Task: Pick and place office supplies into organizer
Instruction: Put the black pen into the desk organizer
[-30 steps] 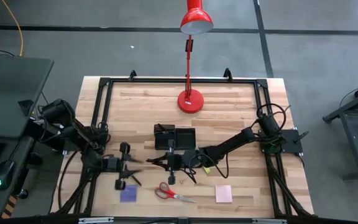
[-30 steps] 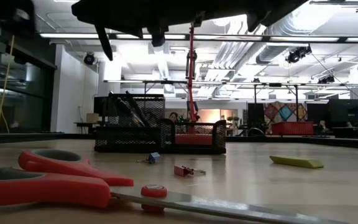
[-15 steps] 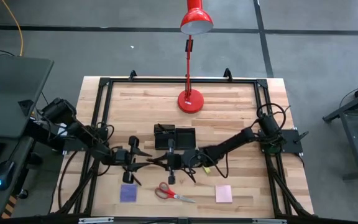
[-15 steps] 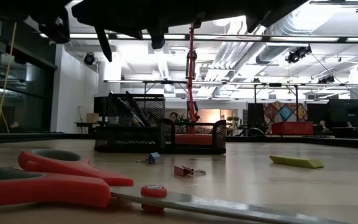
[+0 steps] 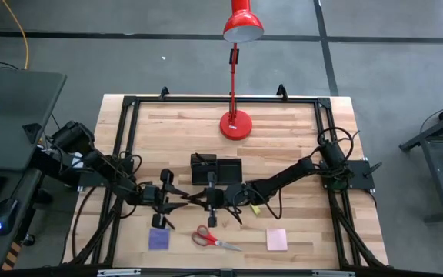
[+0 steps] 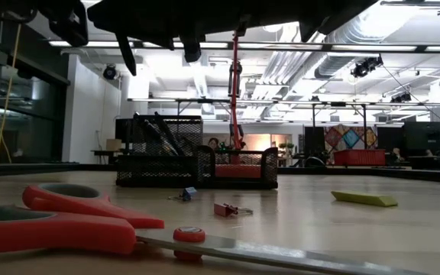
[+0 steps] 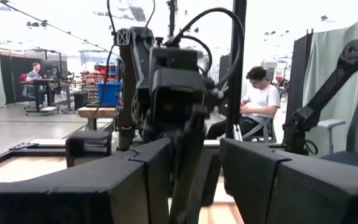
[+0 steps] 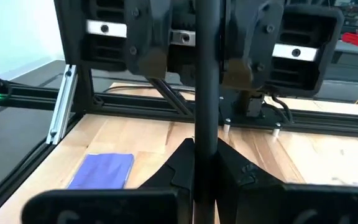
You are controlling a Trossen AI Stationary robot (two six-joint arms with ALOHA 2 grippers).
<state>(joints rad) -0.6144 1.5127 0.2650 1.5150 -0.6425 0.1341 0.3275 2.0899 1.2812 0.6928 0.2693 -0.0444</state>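
- the left gripper (image 7: pixel 194 180) hovers left of the table's middle, nose to nose with the right one; a dark rod stands in front of it, but whether it grips anything cannot be told.
- purple sticky pad (image 5: pixel 158 239) and scissors (image 5: pixel 210 238) lie untouched at the near edge.
- the right gripper (image 8: pixel 205 168) is clamped tight on an upright black pen (image 8: pixel 206 74), just in front of the organizer (image 5: pixel 229 164).
- the step looks like carrying the pen, perhaps a handover; next, the pen needs lifting over the organizer's rim and dropping into a compartment.
- the pink sticky pad (image 5: pixel 277 239) waits to the right.
- since a second ago, the left gripper has moved in from the left; the right has stayed put.
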